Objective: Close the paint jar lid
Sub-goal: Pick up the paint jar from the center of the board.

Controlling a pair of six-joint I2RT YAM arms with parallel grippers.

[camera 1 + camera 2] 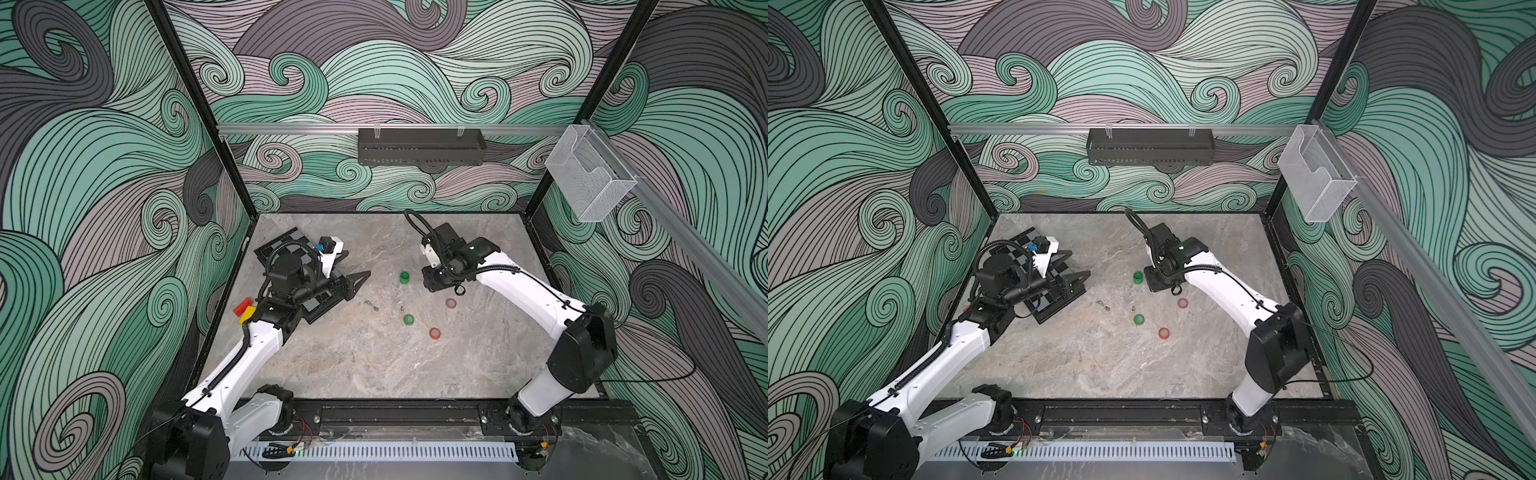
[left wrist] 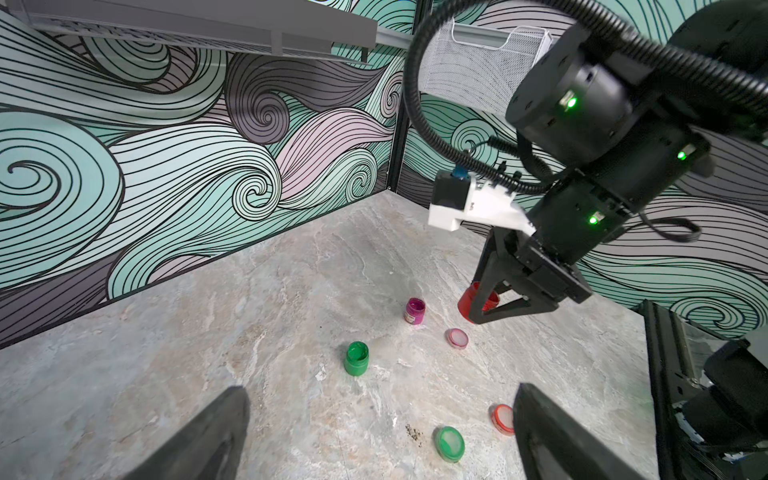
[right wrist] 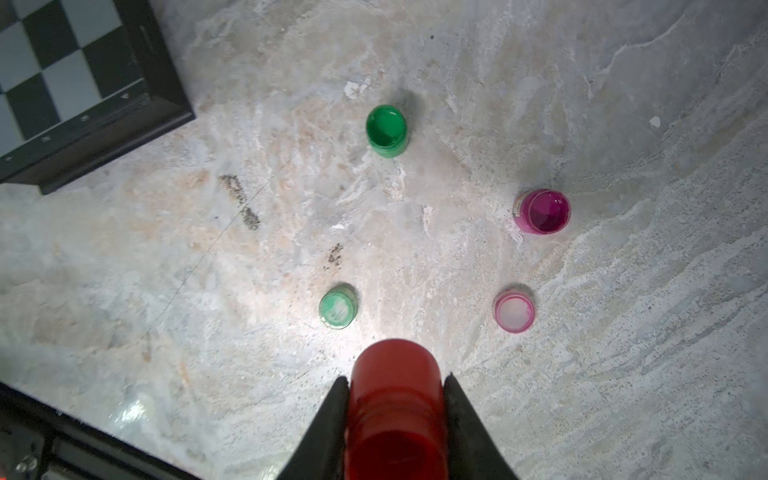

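Overhead, both top views: grey marble-patterned surface (image 1: pixel 357 365) inside a wave-patterned enclosure. The left arm reaches over a black-and-white chessboard (image 1: pixel 297 240) at the surface's left side. Left gripper (image 1: pixel 352 268) spread wide, holding nothing. The right arm bends in from the right, and its wrist hides the right gripper. Just beside that wrist stands a small open green plastic paint jar (image 1: pixel 404 277), upright. Nearer the front, loose and apart from one another: round green lid (image 1: pixel 409 319), round red lid (image 1: pixel 434 333), round pink lid (image 1: pixel 451 303).

Left wrist view: left gripper fingers (image 2: pixel 226 436) far apart, empty. Right gripper (image 2: pixel 478 308) pinches an open red plastic paint jar (image 2: pixel 464 303), tilted; whether it touches the surface cannot be told. Open magenta plastic paint jar (image 2: pixel 415 311) upright, near it. Red lid (image 2: pixel 503 419) lies inner side up, well apart from the red jar, close to the green lid (image 2: pixel 449 444).

Right wrist view: right gripper (image 3: pixel 395 378) pressed against both sides of the red jar (image 3: pixel 395 361). Beyond it lie the green lid (image 3: pixel 337 309) and pink lid (image 3: pixel 514 311), then the green jar (image 3: pixel 386 131) and magenta jar (image 3: pixel 542 210). Chessboard corner (image 3: pixel 62 83) at the frame edge.
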